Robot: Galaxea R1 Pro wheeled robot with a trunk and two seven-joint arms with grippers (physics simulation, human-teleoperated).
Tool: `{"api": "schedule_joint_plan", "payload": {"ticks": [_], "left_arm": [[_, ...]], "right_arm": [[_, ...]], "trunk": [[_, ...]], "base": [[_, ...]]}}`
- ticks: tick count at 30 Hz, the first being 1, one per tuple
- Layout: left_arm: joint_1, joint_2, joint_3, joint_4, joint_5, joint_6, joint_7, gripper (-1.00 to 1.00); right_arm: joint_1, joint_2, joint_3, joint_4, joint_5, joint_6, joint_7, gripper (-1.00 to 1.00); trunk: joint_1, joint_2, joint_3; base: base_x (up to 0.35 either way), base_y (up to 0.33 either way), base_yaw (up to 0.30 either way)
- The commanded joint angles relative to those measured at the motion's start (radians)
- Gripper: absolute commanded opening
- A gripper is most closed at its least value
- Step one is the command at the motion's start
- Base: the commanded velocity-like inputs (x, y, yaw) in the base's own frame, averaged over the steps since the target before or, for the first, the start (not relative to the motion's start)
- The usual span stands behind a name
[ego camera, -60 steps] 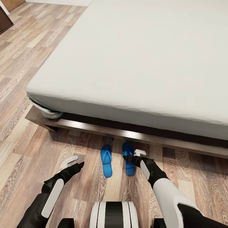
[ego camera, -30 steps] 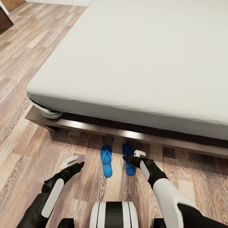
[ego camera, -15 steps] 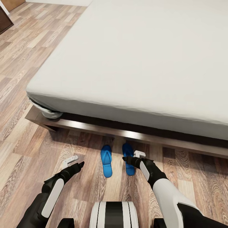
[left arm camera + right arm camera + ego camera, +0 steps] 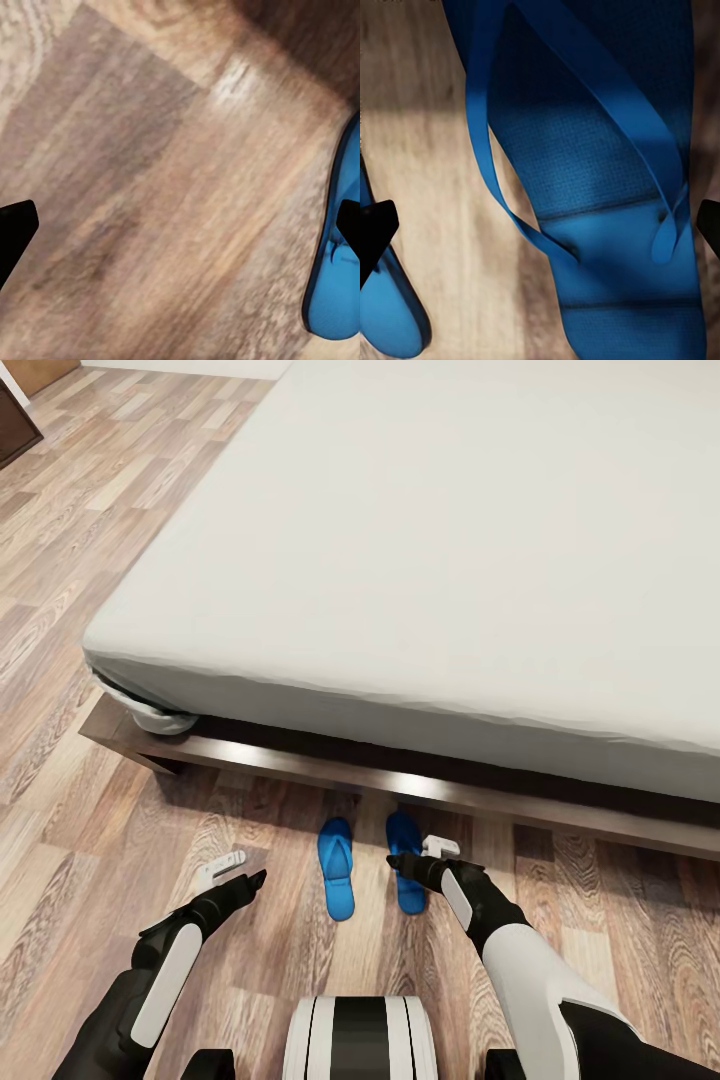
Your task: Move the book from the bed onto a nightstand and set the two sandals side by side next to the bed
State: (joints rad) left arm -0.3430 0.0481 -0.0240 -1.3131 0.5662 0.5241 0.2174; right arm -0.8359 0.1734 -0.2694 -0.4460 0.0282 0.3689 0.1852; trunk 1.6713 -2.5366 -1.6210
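Two bright blue sandals lie side by side on the wood floor just in front of the bed frame (image 4: 300,765): the left sandal (image 4: 337,865) and the right sandal (image 4: 404,838). My right gripper (image 4: 415,855) hovers open directly over the right sandal (image 4: 607,225), one finger on each side of it, holding nothing. The left sandal's edge (image 4: 390,315) lies beside it. My left gripper (image 4: 250,866) is open above bare floor, with the left sandal (image 4: 337,247) off to one side. The bed's pale mattress (image 4: 450,540) is bare where I see it. The book is out of view.
Wood-plank floor (image 4: 60,610) runs along the bed's left side. A dark brown piece of furniture (image 4: 15,425) shows at the far left corner; I cannot tell whether it is a nightstand. My base (image 4: 360,1040) sits just behind the sandals.
The right gripper has crept very slightly nearer to me over the right sandal. The sandals, left arm and camera have stayed put.
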Motion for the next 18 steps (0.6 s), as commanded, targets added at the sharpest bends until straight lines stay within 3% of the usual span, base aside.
{"api": "schedule_joint_plan", "payload": {"ticks": [1, 12, 18], "left_arm": [[0.0, 0.001, -0.002, -0.001, 0.011, 0.002, 0.01, 1.0], [-0.001, 0.002, -0.002, -0.001, 0.011, 0.002, 0.006, 1.0], [-0.001, 0.002, -0.002, 0.0, 0.011, 0.002, 0.005, 1.0]], "right_arm": [[0.0, 0.001, -0.007, -0.002, 0.003, 0.006, 0.005, 1.0], [0.005, 0.001, -0.008, -0.034, -0.004, 0.013, 0.008, 1.0], [0.045, 0.001, -0.007, -0.184, -0.006, 0.077, 0.013, 1.0]], "trunk": [[0.0, 0.0, -0.001], [0.0, 0.0, -0.001], [0.0, 0.0, -0.001]], "base": [[0.0, 0.0, 0.0], [0.0, 0.0, 0.0], [0.0, 0.0, 0.0]]}}
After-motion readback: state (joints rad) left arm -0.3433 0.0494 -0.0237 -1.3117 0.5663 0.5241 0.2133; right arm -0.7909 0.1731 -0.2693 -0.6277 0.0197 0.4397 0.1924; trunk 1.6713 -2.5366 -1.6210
